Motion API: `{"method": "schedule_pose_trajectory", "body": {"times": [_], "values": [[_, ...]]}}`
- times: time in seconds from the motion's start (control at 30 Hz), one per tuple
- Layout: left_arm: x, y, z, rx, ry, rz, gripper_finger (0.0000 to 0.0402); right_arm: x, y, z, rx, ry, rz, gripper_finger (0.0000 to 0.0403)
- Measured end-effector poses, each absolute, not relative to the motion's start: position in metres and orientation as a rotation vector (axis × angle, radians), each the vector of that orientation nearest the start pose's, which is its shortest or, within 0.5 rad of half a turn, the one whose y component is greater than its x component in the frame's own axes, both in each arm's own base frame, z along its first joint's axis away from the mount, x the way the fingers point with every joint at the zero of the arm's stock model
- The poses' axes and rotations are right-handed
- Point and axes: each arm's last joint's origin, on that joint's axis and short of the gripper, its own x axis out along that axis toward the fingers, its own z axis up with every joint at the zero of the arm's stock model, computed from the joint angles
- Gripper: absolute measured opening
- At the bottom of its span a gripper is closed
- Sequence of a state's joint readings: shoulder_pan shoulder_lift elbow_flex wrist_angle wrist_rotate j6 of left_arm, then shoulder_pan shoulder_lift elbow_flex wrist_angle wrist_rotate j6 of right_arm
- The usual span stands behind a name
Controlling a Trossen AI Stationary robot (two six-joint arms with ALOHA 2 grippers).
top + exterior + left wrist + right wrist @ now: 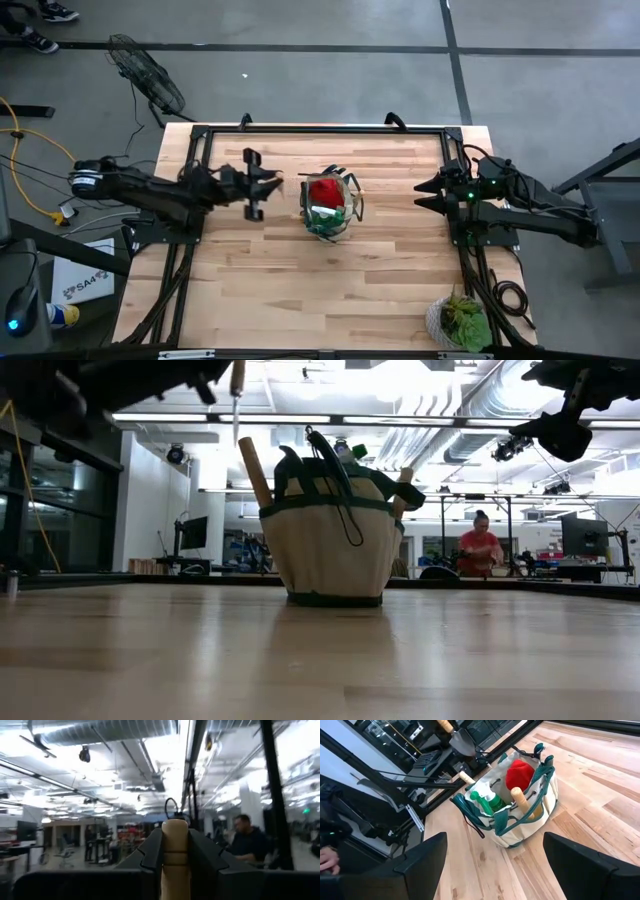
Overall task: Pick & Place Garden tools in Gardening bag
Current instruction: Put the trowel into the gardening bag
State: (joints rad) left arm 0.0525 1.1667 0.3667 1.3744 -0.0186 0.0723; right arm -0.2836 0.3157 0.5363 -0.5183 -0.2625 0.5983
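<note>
Grey concrete floor (300, 70); bright ceiling lights (420, 380)

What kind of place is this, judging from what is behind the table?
Probably an open-plan lab or industrial workshop. Bare ceiling ducts and strip lights hang overhead, a person works at a far bench among monitors, and a wooden table holds the robot rig.

Pale wood surface (300, 280) in a black frame. Leafy potted plant (460, 322) at its near right corner. Floor fan (148, 85) on grey floor off the far left corner; yellow cable (30, 150) trails left. Person in red (479, 548) at a bench behind.
</note>
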Motion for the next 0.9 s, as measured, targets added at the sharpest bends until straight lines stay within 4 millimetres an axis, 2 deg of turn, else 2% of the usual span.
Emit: {"method": "schedule_pose_trajectory", "body": {"times": [0.2, 0.37, 0.63, 0.9], "values": [[0.192, 0.024, 0.240, 0.043, -0.607, 0.069, 0.0061, 0.085, -0.017, 0.270, 0.674, 0.273, -0.107, 0.0321], [0.190, 0.034, 0.230, 0.057, -0.564, 0.073, 0.0061, 0.085, -0.017, 0.269, 0.675, 0.273, -0.106, 0.0321], [0.201, 0.050, 0.215, 0.075, -0.468, 0.079, 0.0061, 0.085, -0.017, 0.270, 0.675, 0.273, -0.105, 0.0321], [0.230, 0.057, 0.214, 0.089, -0.439, 0.035, 0.0061, 0.085, -0.017, 0.270, 0.674, 0.273, -0.106, 0.0321]]}}
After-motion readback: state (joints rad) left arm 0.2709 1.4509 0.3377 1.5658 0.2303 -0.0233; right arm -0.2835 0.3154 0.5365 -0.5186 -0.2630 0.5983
